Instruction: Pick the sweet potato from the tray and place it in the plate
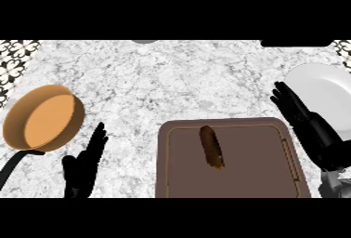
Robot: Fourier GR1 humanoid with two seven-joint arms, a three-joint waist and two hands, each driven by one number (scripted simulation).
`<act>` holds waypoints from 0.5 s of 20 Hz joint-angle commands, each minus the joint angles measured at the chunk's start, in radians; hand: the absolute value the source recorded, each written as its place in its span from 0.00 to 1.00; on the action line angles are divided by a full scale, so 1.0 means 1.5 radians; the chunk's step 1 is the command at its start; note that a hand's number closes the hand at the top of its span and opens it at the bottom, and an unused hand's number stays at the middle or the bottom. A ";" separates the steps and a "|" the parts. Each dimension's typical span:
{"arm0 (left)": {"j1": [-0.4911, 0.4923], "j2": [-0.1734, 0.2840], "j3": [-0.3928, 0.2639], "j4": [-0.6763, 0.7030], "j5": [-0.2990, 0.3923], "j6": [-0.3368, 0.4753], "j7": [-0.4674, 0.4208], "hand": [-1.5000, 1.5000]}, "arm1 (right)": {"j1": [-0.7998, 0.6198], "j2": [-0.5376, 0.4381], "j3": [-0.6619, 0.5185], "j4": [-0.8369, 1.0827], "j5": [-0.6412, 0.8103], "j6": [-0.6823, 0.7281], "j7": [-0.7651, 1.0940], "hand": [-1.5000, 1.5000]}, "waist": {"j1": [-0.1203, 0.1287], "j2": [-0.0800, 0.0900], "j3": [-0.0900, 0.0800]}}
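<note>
While nothing is yet being grasped, the brown tray (pixel 233 186) is sitting nearest the robot on the marble counter (pixel 171 79), and the sweet potato (pixel 211 146) is lying lengthwise in its upper middle, apart from either hand. The left hand (pixel 83 167) is resting low at the left, fingers straight and pointing up, holding nothing; it is standing just beside the handle of the copper pan (pixel 42 122), which plays no part in this task. The right hand (pixel 308 125) is hovering with its fingers extended and spread, empty, between the tray's right edge and the white plate (pixel 328 90) beyond it, partly overlapping the plate's rim. That placement is probably making it the working hand, since it is lying close to both the pickup and the drop spot. The picking step is seemingly only beginning: the plate is waiting bare farther back at the right.
</note>
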 commanded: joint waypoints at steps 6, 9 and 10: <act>-0.094 0.051 0.033 0.007 -0.045 0.017 0.059 0.50 | -0.200 0.061 0.239 0.009 0.090 0.089 0.170 1.00 | 0.039 -0.009 -0.016; -0.063 0.035 0.010 0.021 -0.027 -0.004 0.061 0.50 | -0.286 -0.176 0.235 -0.058 0.378 0.125 0.075 1.00 | 0.046 -0.045 -0.034; -0.077 0.033 0.013 0.022 -0.028 -0.001 0.066 0.50 | -0.298 -0.201 0.258 -0.061 0.434 0.129 0.065 1.00 | 0.033 -0.037 -0.027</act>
